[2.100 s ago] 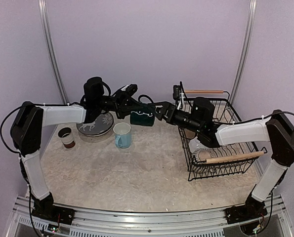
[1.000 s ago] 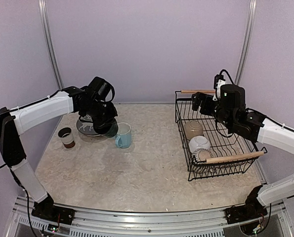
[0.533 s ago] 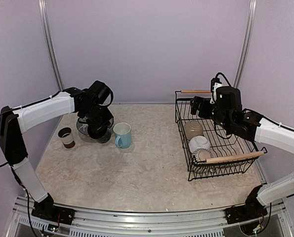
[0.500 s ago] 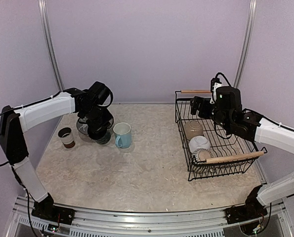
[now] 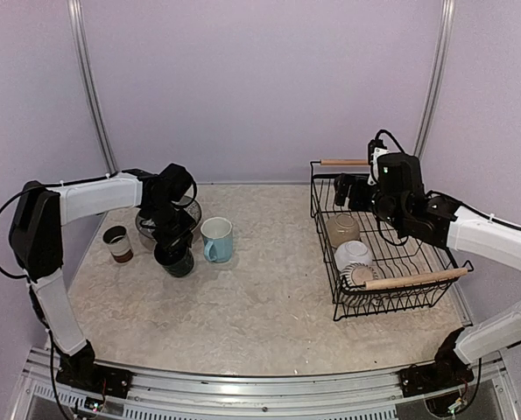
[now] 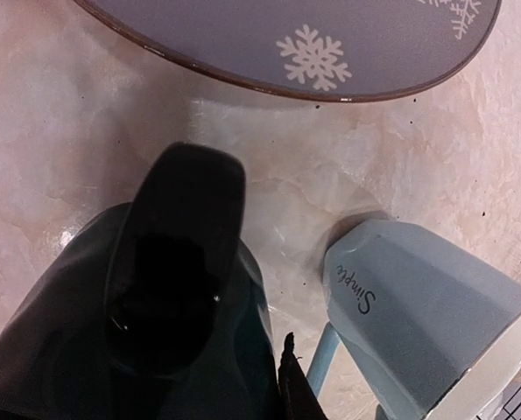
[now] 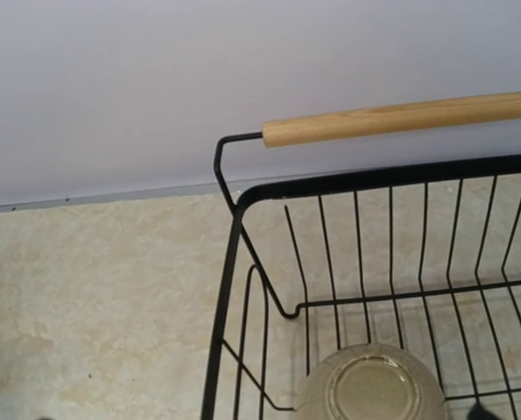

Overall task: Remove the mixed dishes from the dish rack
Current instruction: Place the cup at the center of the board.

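where stuff was: the rack [image 5: 400,297] sat on the right side of the table [image 5: 269,324]. It held a tan bowl [image 5: 341,229] flipped upside down, a white bowl [image 5: 355,254] just in front of it, and a striped plate [image 5: 360,278] at the near end. Already out on the left were a green mug [image 5: 176,262], a blue mug [image 5: 216,239], a small brown cup [image 5: 117,242] and a dark plate [image 6: 242,35].

left gripper [image 5: 172,248]: it was clamped on the green mug's wall, with one finger [image 6: 186,236] down inside the mug. The mug sat just beside the blue one.

right gripper [image 5: 346,189]: it was spread wide with nothing in it, hovering over the rack's far left corner by the far handle [image 7: 400,118].

how they'd handle: it all looked like glazed ceramic, so probably stiff, a bit heavy, slick, and easy to chip against the wire or a neighbour.

where to grab: the tan bowl showed only its foot ring, so its rim was likely down on the wire. Best guess was to pinch across the foot, or tip the bowl to get a finger under the rim. The plate would want its top edge.

hard to see: the right wrist view didn't show its own fingers. The striped plate was mostly behind the near handle [image 5: 415,279] and the wires. The left gripper's second finger was barely in frame. Whether the green mug actually touched the table couldn't be told. The left arm covered much of the dark plate from above.
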{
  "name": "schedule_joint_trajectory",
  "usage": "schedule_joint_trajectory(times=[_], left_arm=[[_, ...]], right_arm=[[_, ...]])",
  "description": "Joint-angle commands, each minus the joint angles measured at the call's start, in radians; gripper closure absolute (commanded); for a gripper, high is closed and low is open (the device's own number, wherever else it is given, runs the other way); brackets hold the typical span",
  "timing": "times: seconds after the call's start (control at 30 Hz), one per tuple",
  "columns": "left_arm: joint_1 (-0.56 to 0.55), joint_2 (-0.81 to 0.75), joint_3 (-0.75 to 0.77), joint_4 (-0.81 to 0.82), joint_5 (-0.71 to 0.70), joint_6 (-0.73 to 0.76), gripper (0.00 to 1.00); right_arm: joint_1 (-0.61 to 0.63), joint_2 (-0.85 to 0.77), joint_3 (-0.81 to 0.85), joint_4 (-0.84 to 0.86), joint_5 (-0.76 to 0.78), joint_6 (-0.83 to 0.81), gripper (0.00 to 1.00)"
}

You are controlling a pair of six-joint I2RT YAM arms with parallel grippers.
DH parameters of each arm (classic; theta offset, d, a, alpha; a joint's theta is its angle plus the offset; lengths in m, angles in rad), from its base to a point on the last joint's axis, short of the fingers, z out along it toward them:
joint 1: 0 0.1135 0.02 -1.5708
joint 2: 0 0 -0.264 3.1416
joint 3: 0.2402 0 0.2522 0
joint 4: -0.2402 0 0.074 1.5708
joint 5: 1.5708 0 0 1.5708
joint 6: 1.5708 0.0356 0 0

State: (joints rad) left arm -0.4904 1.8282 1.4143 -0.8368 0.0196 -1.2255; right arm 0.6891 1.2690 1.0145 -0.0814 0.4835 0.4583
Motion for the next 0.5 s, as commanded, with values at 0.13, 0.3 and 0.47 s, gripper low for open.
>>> schedule_joint_trajectory(times=[0.13, 0.3, 0.47], left_arm=[[0.015, 0.026, -0.003, 0.023, 0.048, -0.013, 0.73], [0.011, -0.015, 0.006, 0.03, 0.046, -0.002, 0.57], [0.015, -0.082, 0.018, 0.034, 0.026, 0.014, 0.4]], right_arm=[[-0.018, 0.023, 0.05, -0.099, -0.006, 0.004, 0.0], [-0.017, 0.003, 0.017, -0.101, -0.007, 0.022, 0.0], [-0.018, -0.004, 0.031, -0.135, 0.018, -0.002, 0.0]])
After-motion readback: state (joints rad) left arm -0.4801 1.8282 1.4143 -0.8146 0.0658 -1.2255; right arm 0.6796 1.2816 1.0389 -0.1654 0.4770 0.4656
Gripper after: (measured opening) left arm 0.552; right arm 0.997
